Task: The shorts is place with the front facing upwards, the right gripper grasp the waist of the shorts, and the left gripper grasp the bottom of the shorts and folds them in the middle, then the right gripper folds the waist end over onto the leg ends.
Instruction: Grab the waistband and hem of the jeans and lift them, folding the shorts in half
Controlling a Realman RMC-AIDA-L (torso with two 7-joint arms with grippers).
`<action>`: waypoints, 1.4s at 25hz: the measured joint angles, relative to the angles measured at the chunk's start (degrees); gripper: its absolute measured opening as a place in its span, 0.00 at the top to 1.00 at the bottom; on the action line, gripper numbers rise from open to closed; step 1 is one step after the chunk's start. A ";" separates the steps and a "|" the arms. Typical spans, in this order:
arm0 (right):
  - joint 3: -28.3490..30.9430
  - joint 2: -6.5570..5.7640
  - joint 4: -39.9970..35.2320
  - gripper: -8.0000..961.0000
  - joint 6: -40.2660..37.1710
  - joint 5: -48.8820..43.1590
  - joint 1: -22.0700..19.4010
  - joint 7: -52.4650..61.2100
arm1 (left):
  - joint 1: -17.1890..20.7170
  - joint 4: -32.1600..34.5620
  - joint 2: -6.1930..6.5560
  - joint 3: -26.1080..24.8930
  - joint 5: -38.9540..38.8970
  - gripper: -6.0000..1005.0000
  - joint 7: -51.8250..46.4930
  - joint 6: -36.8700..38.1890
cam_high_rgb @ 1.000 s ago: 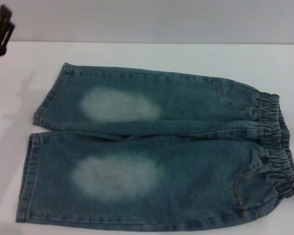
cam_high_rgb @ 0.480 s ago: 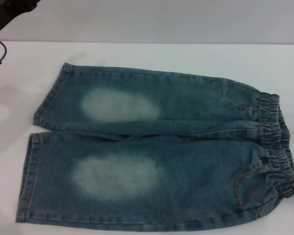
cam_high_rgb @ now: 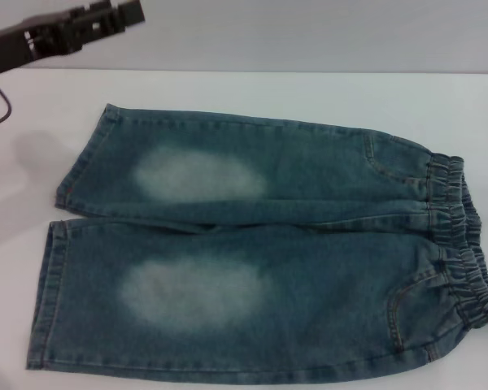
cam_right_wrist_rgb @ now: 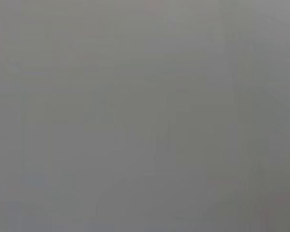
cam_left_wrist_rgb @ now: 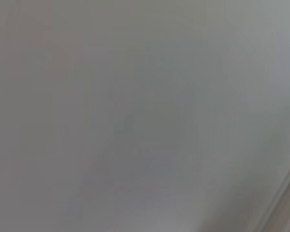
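The shorts (cam_high_rgb: 309, 268) lie flat on the white table (cam_high_rgb: 293, 93), front up, with a pale faded oval on each leg. The waist of the shorts (cam_high_rgb: 459, 236), a ruffled elastic band, is at the right. The bottom of the shorts, the two flat hemmed leg ends (cam_high_rgb: 50, 292), points left. My left gripper (cam_high_rgb: 124, 15) reaches in from the upper left corner, high above the table and beyond the far leg's hem, touching nothing. The right gripper is out of view. Both wrist views show only a plain grey surface.
Bare white table lies left of the hems and behind the shorts, up to a grey wall (cam_high_rgb: 309, 32). A thin black cable (cam_high_rgb: 0, 101) hangs from the left arm at the left edge. The near leg reaches the bottom edge of the head view.
The left gripper has swung from the far left edge up and to the right, now stretching across the upper left corner. The shorts have not moved.
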 joint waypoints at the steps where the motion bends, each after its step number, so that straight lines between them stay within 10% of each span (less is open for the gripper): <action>1: 0.17 0.00 -0.13 0.16 0.00 0.00 0.00 0.00 | 0.10 0.77 0.30 -0.15 1.71 0.19 -1.91 0.94; 9: 0.87 -0.03 -1.34 0.16 0.09 0.00 -0.07 0.00 | 0.70 3.64 2.61 -0.61 8.69 0.19 -9.44 8.50; 10: 0.99 -0.06 -1.50 0.16 0.08 0.00 -0.13 0.00 | 0.65 3.42 4.38 -0.72 10.14 0.19 -11.40 15.86; 35: 1.31 -0.15 -2.48 0.16 0.38 0.00 -0.40 0.09 | 4.05 -1.29 6.04 -2.73 20.61 0.19 -17.67 26.29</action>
